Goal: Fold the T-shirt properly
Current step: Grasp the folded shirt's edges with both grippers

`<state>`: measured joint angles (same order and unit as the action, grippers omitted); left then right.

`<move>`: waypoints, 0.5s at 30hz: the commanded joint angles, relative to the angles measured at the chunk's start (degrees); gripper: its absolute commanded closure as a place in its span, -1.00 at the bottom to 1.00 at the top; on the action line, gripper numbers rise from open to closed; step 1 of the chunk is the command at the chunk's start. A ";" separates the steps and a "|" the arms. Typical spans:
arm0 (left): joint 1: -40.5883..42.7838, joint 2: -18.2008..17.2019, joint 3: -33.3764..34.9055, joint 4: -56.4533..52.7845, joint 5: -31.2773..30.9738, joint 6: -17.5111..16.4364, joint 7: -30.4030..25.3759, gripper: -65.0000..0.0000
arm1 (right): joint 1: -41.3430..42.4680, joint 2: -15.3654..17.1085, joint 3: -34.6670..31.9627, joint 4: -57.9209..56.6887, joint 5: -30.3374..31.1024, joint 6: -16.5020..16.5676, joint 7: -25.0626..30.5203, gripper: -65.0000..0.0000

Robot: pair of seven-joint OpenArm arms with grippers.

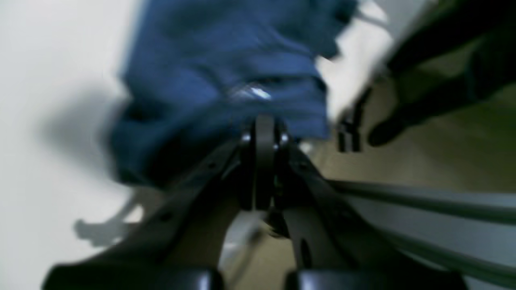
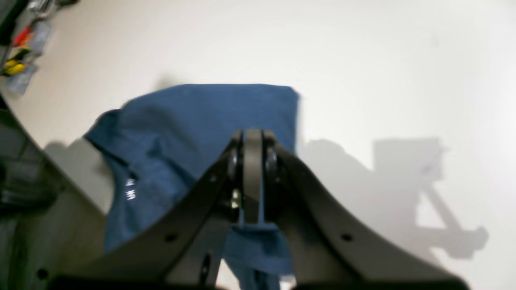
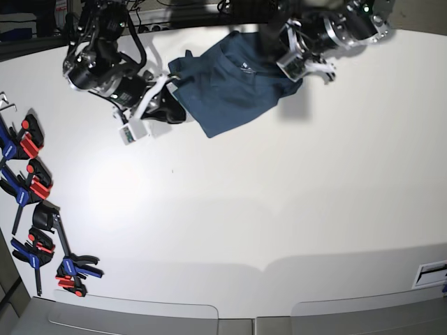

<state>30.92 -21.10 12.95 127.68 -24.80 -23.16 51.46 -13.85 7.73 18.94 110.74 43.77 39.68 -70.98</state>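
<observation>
The dark blue T-shirt [image 3: 234, 87] sits bunched at the far middle of the white table [image 3: 244, 209], loose below my two grippers. My right gripper [image 3: 176, 94] is at the shirt's left edge. In the right wrist view its jaws [image 2: 252, 139] are shut, with blue cloth [image 2: 181, 133] below the fingers and spreading out ahead. My left gripper [image 3: 283, 66] is at the shirt's right edge. In the blurred left wrist view it [image 1: 264, 125] is shut, with the wrinkled shirt [image 1: 225, 76] below its tips.
Several red, blue and black clamps [image 3: 31, 181] lie along the table's left edge, with more [image 3: 70, 269] near the front left corner. Past the table's far edge are a metal rail [image 1: 423, 201] and a dark shape [image 1: 423, 80]. Small clutter [image 2: 20, 44] sits off the table.
</observation>
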 commanded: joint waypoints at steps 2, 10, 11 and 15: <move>1.64 1.18 -0.15 1.16 -0.79 -0.31 -0.68 1.00 | 0.46 0.37 0.96 1.01 0.94 0.28 1.09 1.00; 4.33 3.32 -0.11 -0.33 -0.76 0.39 -1.79 0.13 | 0.50 0.35 -1.16 1.01 1.55 0.28 1.22 1.00; 4.31 3.32 -0.11 -1.14 -0.68 1.36 -2.36 0.13 | 0.50 0.35 -1.84 1.01 1.55 0.28 1.22 1.00; 3.98 3.58 -0.11 -5.31 0.70 3.96 -3.74 0.13 | 0.50 0.35 -4.66 1.01 1.14 0.31 1.38 1.00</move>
<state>34.74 -17.58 12.80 121.36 -23.22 -19.11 48.84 -13.96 7.77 14.11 110.72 43.53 39.68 -70.94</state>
